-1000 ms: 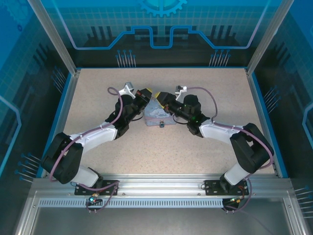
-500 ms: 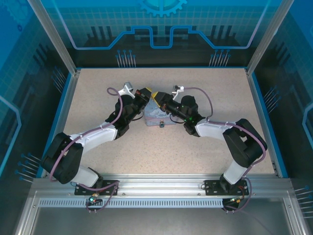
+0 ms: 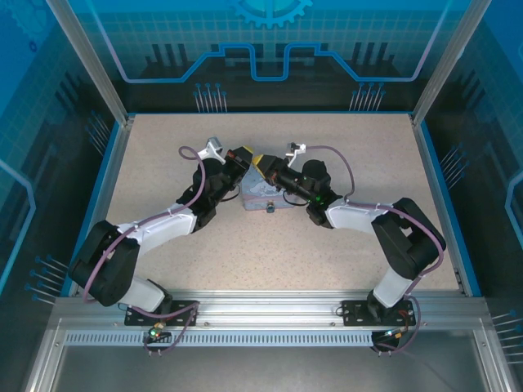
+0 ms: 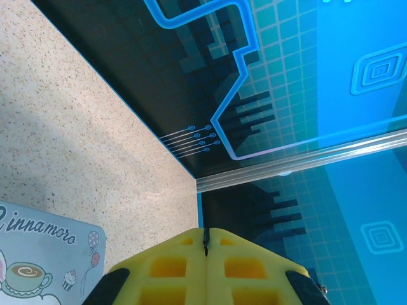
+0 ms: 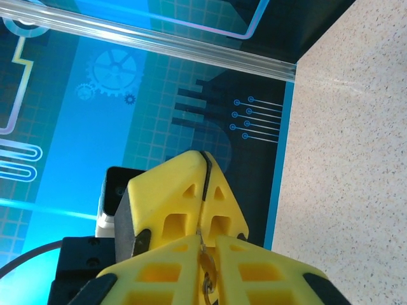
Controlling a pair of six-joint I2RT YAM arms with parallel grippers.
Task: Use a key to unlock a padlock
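My two grippers meet tip to tip over the back end of the pale blue tin (image 3: 263, 194). The left gripper (image 3: 248, 158) is shut, and a thin dark sliver, the key (image 4: 205, 240), shows edge-on between its yellow fingertips (image 4: 184, 244). The right gripper (image 5: 205, 240) is closing on a small brass-coloured piece with a ring, the key's head. In the right wrist view the left gripper (image 5: 205, 155) stands just ahead of my right fingers, and a thin metal line runs from the key's head up into its closed jaws. Most of the key is hidden by the fingers.
The cartoon-printed tin (image 4: 38, 254) lies on the speckled table (image 3: 327, 261), with a small fitting (image 3: 270, 207) at its near edge. Blue walls and aluminium posts (image 4: 305, 162) close the back and sides.
The right arm shifted a little left, bringing its gripper closer against the left gripper's tip. The left arm and the tin have stayed put.
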